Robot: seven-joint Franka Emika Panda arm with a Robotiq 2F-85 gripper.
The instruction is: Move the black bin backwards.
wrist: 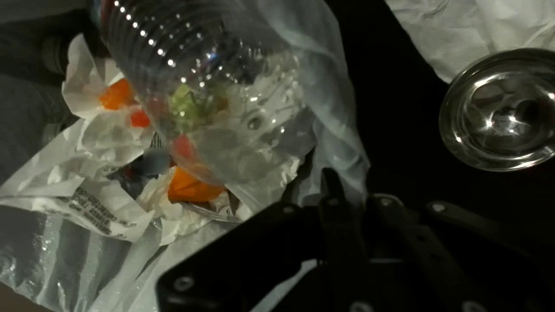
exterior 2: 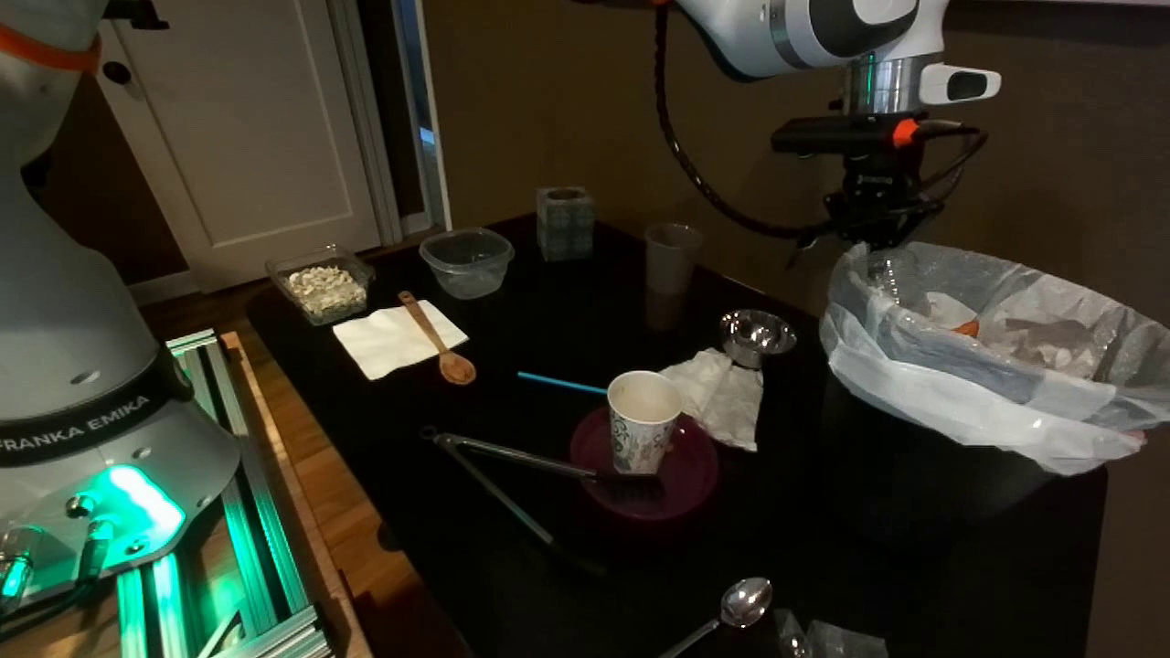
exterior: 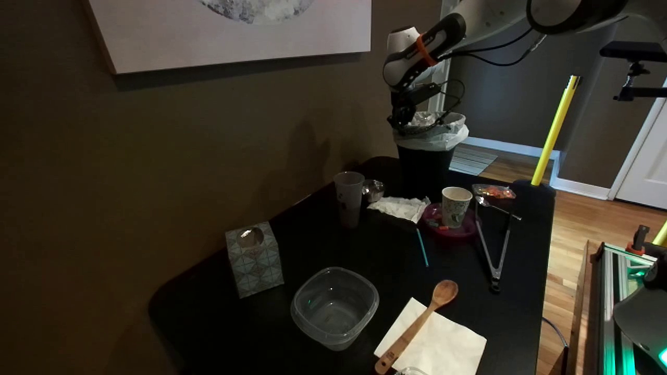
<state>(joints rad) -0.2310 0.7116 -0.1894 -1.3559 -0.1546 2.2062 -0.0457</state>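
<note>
gripping one black bin (exterior: 424, 166) by its rim, one gripper (wrist: 352, 195) closed, one metal bowl (wrist: 498, 110) nearby.

Passable low over table (exterior: 385, 255) between tall cup (exterior: 348, 200), straw (exterior: 422, 248) and plastic bowl (exterior: 333, 307). Barred near one end by bin (exterior: 424, 169), and tightened close by it by metal bowl (exterior 2: 757, 338), crumpled paper (exterior 2: 734, 402), and plate (exterior 2: 696, 466) bearing paper cup (exterior 2: 643, 425). Too dark to judge between bin and wall (exterior: 234, 146).

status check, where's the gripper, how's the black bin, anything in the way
Gripper looks shut on lined rim of black bin. Trash inside. Metal bowl nearby, might obstruct.
</note>
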